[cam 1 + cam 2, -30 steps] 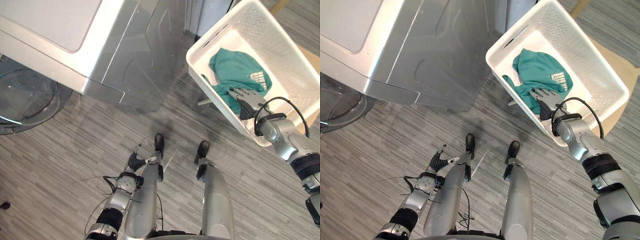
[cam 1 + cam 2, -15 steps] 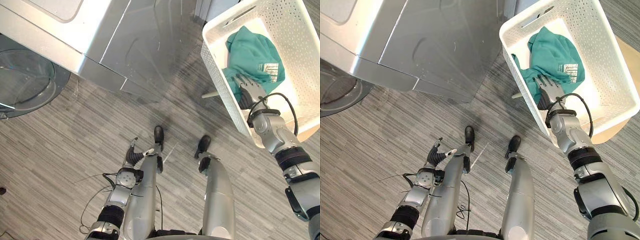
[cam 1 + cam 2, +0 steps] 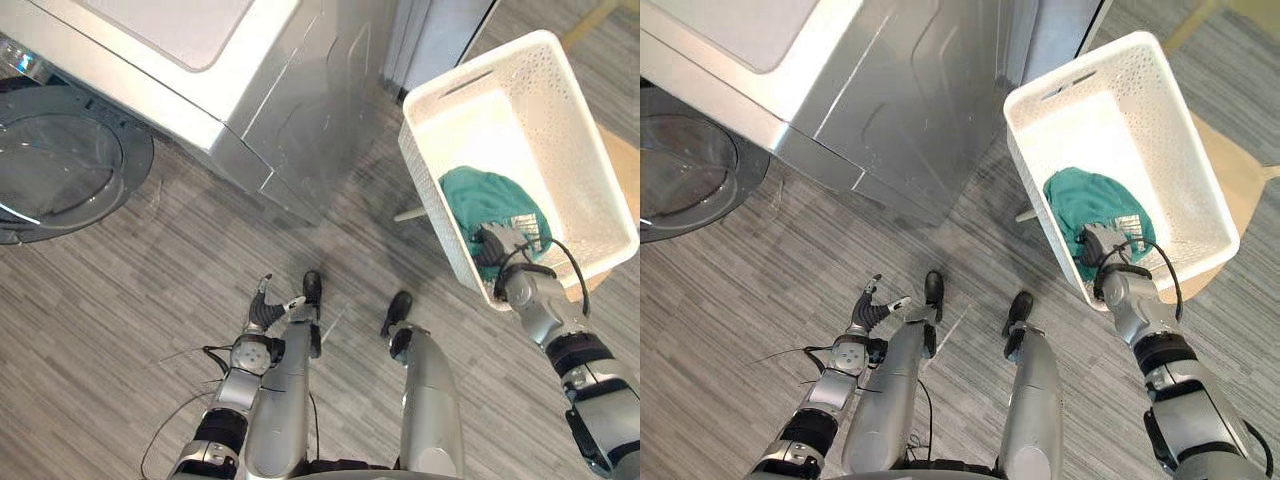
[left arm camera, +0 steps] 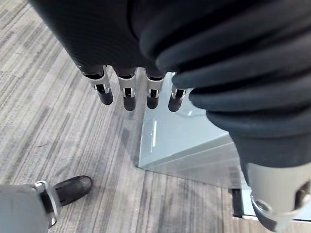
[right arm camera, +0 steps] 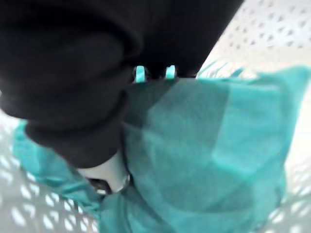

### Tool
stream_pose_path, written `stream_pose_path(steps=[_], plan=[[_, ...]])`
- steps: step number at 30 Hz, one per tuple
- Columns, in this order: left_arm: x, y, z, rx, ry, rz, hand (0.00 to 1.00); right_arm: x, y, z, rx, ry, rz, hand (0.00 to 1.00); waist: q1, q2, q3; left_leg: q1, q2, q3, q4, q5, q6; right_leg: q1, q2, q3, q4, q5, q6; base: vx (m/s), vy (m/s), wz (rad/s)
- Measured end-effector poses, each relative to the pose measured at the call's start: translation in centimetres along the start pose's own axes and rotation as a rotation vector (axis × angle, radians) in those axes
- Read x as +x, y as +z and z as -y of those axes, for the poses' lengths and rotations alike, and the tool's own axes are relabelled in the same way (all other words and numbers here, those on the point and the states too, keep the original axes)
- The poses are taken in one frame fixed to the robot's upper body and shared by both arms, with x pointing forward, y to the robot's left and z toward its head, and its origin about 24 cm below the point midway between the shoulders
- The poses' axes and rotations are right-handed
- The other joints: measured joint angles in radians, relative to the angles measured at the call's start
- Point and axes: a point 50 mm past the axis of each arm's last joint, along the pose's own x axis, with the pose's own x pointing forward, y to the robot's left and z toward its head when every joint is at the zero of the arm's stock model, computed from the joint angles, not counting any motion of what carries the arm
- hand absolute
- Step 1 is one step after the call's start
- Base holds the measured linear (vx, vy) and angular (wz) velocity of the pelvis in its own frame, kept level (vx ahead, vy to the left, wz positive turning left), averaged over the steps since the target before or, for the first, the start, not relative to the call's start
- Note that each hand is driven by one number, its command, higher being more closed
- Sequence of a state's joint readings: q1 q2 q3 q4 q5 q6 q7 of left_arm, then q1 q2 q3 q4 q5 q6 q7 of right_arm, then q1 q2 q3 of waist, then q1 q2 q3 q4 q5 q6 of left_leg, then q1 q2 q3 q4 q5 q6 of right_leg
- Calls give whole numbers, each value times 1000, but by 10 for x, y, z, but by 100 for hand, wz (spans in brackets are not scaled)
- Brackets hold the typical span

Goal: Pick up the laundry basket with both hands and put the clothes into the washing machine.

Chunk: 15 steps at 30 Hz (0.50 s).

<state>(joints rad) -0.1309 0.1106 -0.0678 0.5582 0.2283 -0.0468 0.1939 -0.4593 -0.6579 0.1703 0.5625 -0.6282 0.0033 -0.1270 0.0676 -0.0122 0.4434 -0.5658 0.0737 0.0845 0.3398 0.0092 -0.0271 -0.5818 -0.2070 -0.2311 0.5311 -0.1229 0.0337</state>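
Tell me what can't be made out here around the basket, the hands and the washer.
- The right hand and its hold: the teal garment covers it in the right wrist view.
- The washing machine and its drum opening: hidden under its own top in the eye views; the round door is cut by the left edge.
- What stands under the laundry basket: the basket hides most of the tan surface.

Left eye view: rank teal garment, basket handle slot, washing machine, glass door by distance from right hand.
1. teal garment, touching the right hand.
2. basket handle slot, far end wall.
3. washing machine, upper middle.
4. glass door, far left.
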Motion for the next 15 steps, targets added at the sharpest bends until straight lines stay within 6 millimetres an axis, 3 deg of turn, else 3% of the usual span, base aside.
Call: stream_pose_path(steps=[4, 8, 10, 15], plan=[[-6, -18, -3, 28, -21, -57, 0, -7, -19, 7, 37, -30, -70, 100, -1, -25, -19, 61, -1, 2, -31, 0, 0, 61, 6, -1, -34, 4, 7, 50, -26, -3], [-12, -32, -6, 42, -31, -110, 0, -12, -29, 37, 92, -142, -86, 100, -7, -32, -44, 102, -4, 4, -58, 4, 4, 108, 19, -1, -84, 18, 22, 67, 0, -3], [-17, -41, -9, 47, -27, -139, 0, -12, -28, 53, 97, -203, -75, 100, -24, -34, -68, 131, -5, 1, -63, 3, 6, 149, 25, -1, -117, 30, 24, 129, 15, -3], [-21, -40, -11, 39, -46, -118, 0, -15, -34, 90, 80, -338, -74, 100, -32, -33, -118, 191, -11, -2, -87, -8, 13, 230, 33, -1, -195, 60, 35, 113, 39, -6]])
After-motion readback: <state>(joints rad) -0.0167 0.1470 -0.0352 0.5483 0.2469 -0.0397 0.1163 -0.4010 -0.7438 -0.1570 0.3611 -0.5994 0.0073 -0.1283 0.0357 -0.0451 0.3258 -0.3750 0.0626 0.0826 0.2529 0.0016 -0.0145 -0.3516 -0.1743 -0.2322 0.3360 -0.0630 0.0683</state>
